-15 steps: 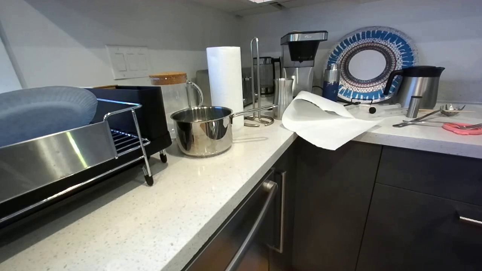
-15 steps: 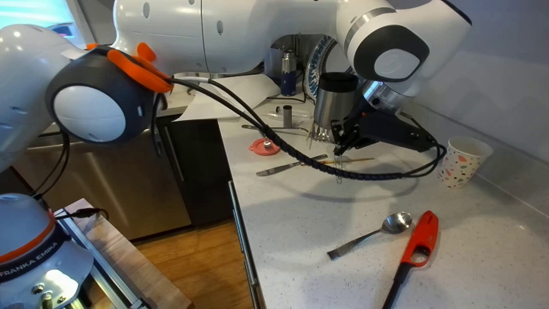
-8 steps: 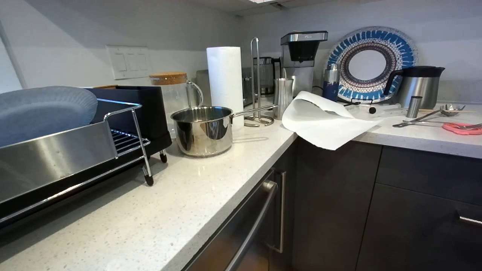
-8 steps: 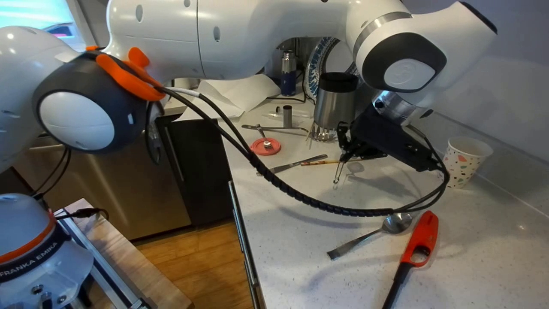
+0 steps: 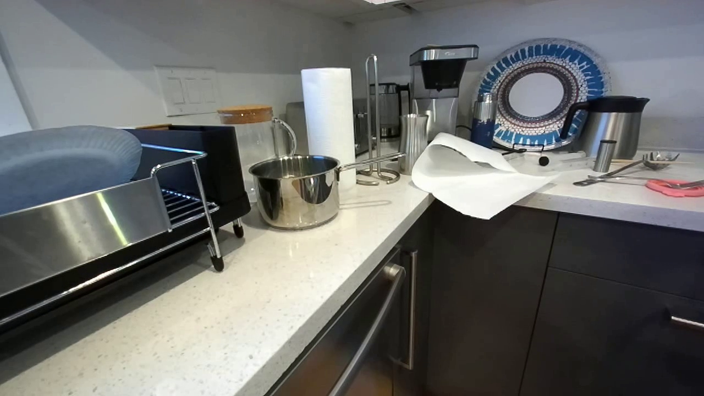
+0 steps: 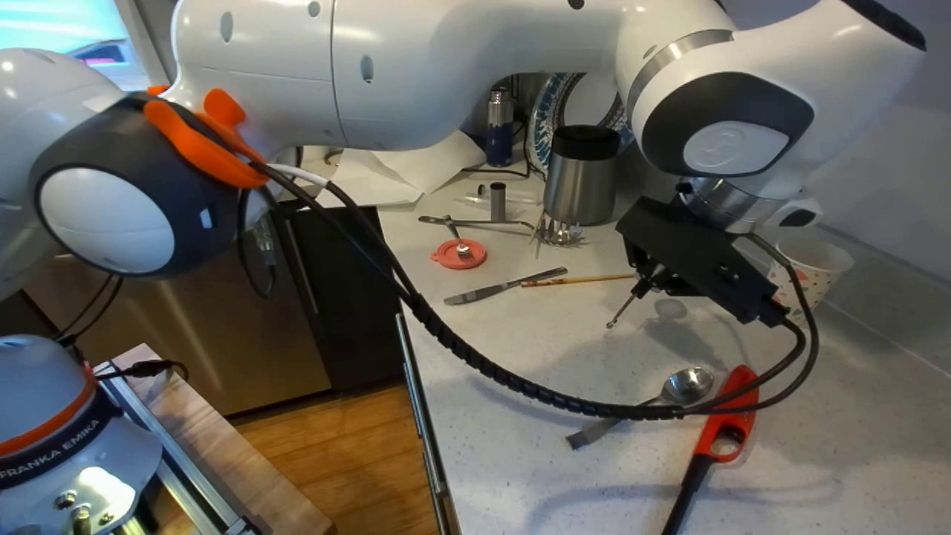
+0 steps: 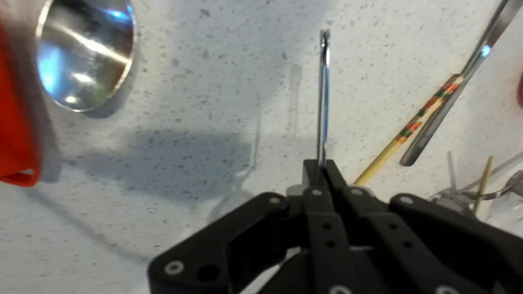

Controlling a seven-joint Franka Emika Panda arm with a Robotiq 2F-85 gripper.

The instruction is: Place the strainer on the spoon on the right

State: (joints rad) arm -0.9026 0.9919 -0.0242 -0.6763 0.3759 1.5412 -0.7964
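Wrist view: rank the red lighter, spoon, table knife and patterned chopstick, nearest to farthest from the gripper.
1. Patterned chopstick, just right of the gripper.
2. Table knife, farther right.
3. Spoon, upper left.
4. Red lighter, at the left edge.

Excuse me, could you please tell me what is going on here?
A robot arm has its gripper shut on what is probably the strainer, held above the counter; only its thin wire handle shows clearly. The spoon lies on the counter beside the red lighter, and the strainer has not yet been placed on it.
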